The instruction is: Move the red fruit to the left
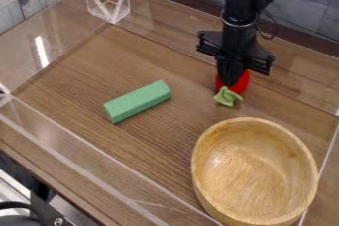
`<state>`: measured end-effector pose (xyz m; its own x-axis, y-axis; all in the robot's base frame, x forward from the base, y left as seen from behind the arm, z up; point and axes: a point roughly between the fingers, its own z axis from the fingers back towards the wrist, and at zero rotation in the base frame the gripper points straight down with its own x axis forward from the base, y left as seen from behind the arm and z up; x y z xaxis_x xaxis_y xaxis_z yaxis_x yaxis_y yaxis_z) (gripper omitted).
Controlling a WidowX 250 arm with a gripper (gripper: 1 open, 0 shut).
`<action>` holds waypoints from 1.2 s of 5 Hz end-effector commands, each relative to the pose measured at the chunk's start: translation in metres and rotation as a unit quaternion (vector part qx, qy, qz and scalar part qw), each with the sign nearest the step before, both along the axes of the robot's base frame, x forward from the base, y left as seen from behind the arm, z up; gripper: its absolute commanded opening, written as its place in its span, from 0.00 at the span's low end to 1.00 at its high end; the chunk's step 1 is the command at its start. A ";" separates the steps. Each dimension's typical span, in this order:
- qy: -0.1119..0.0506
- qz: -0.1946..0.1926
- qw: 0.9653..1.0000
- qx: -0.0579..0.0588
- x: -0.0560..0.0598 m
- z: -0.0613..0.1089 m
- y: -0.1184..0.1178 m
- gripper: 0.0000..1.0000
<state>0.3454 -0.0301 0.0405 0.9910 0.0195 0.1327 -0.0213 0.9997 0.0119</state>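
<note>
The red fruit (236,81) is a small glossy red piece with a green leafy end (227,96) that rests on the wooden table, right of centre. My gripper (233,76) comes straight down from a black arm and is shut on the red fruit, its black fingers covering the fruit's upper part. The fruit sits just behind the wooden bowl's far rim.
A flat green rectangular block (138,101) lies left of the fruit, mid-table. A large wooden bowl (255,173) fills the front right corner. Clear acrylic walls (40,52) ring the tabletop, with a clear bracket (109,7) at the back left.
</note>
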 end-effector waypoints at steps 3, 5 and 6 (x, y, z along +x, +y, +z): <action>-0.073 0.021 0.997 -0.032 0.005 0.066 0.008 0.00; -0.093 0.041 0.994 -0.044 0.010 0.090 0.023 0.00; -0.105 0.054 0.992 -0.049 0.006 0.114 0.045 0.00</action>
<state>0.3452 0.0163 0.1274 0.9538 0.1651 0.2509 -0.1441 0.9845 -0.1000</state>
